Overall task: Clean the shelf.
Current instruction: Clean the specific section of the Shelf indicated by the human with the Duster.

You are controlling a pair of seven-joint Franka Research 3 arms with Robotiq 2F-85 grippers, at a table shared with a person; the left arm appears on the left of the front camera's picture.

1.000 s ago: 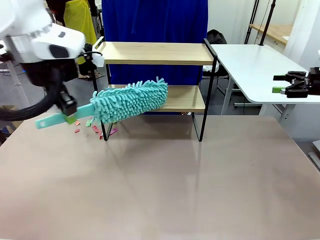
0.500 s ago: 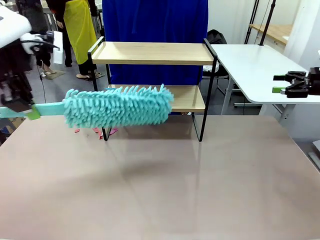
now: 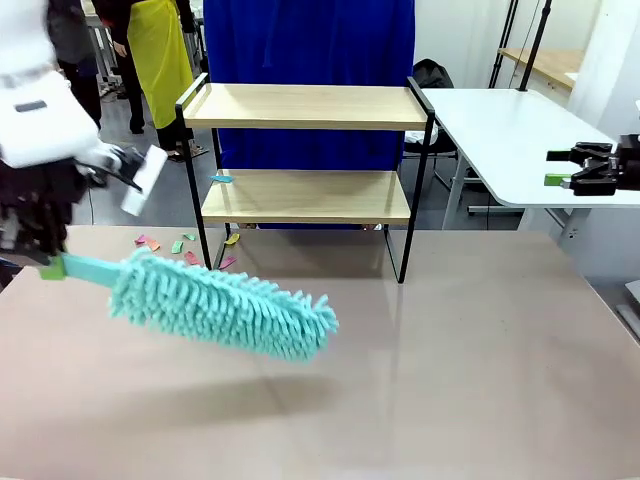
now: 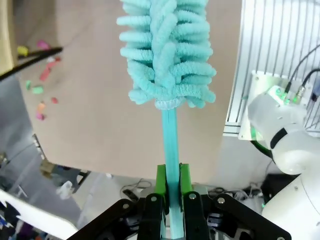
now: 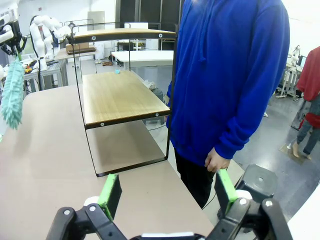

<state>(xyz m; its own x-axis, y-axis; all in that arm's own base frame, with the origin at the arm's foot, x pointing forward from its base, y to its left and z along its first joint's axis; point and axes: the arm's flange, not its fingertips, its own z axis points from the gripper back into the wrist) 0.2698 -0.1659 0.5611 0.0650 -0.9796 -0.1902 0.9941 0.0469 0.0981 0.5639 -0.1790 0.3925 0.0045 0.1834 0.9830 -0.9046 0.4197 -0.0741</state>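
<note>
The left claw [image 4: 170,172] is clenched on the thin handle of a fluffy teal duster [image 3: 225,308], which slants above the worktop [image 3: 450,350] in front of the shelf [image 3: 320,197] — clear of it. The shelf stands at the worktop's far side, with coloured scraps [image 3: 165,244] by its left legs and a teal bit [image 3: 221,179] on its lower board. The right claw [image 3: 558,167] hangs off to the right — released, fingers spread, gripping nothing.

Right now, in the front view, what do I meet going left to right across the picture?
Left gripper, shut on the duster's handle → fluffy teal duster → shelf → right gripper, open.
</note>
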